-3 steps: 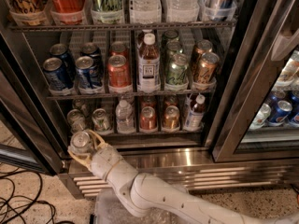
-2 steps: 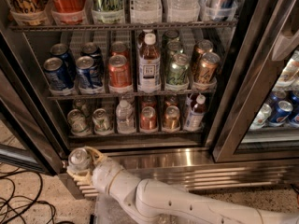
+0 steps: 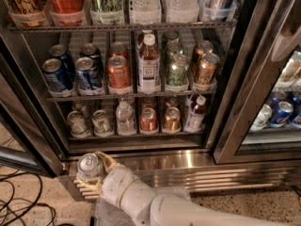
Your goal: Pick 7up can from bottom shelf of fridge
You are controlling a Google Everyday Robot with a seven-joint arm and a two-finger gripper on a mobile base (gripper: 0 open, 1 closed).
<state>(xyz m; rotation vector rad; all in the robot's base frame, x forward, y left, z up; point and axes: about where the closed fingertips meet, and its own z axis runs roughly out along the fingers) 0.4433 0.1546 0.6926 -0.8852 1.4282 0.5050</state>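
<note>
7up can is outside the fridge, down low in front of the steel base grille at the near left, silver top facing up. The gripper has its pale fingers wrapped round it, closed on the can, with the white arm running off to the near right. On the bottom shelf behind it there's a water bottle and two copper cans

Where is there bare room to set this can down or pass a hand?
The end effector holds the 7up can in front of the grille. Free: the steel sill to its right, below the bottom shelf. Crowded: that shelf's front row; cables lie lower left.
</note>
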